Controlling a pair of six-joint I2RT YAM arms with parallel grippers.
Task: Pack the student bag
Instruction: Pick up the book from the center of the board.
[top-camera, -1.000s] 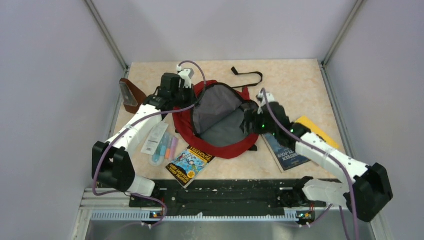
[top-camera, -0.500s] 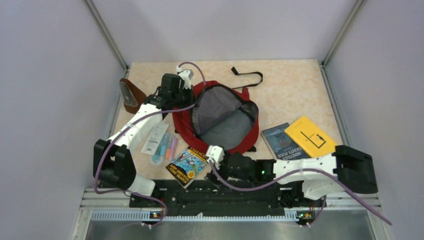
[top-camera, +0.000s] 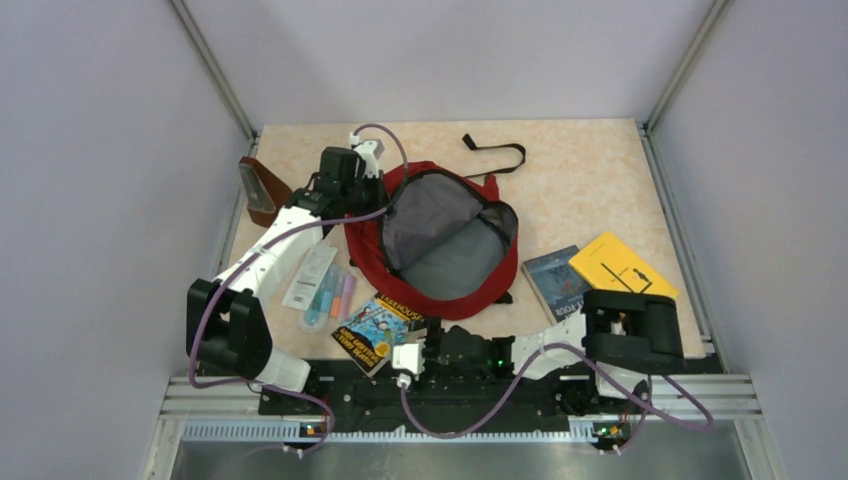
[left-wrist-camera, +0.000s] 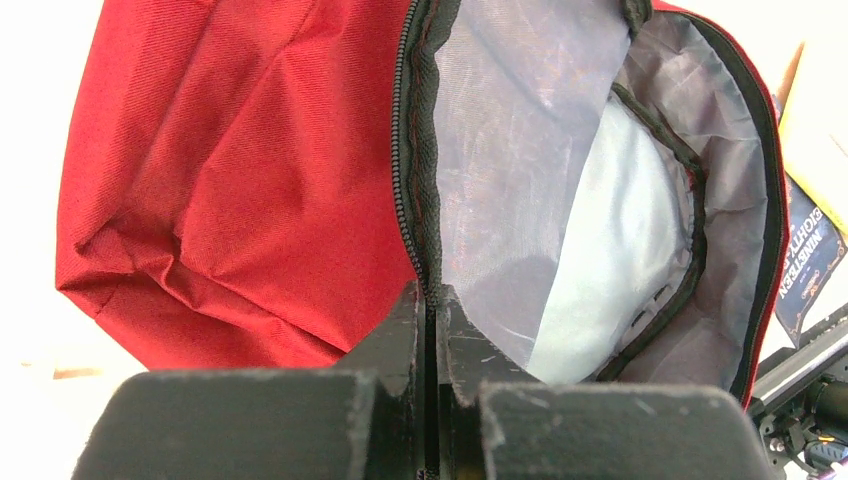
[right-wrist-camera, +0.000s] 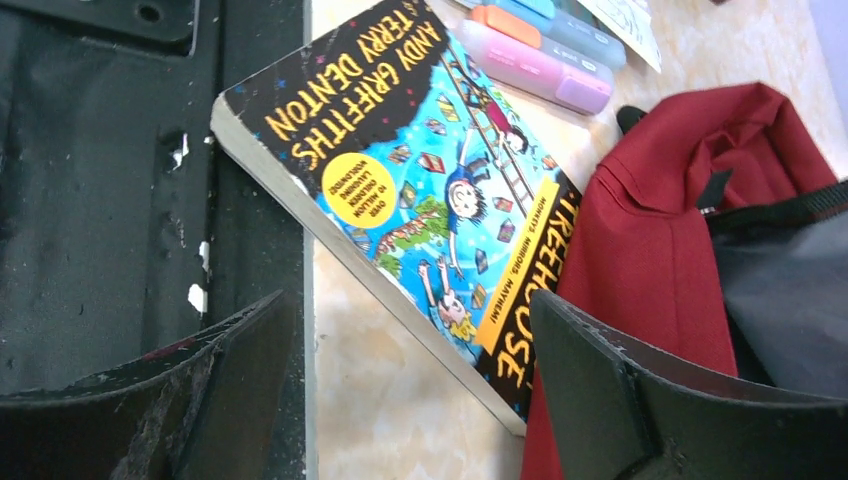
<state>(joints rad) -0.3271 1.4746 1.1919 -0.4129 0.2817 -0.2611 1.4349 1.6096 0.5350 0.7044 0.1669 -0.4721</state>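
The student bag (top-camera: 445, 245) lies open mid-table. Only the left wrist view shows the left gripper (left-wrist-camera: 432, 298) pinching its zipper edge; the right wrist view shows the right gripper (right-wrist-camera: 405, 340) spread wide over a Treehouse paperback (right-wrist-camera: 420, 190) beside the bag.

Left gripper (left-wrist-camera: 430, 300) pinched closed, reaching far forward; right gripper (right-wrist-camera: 408, 310) spread wide, held low
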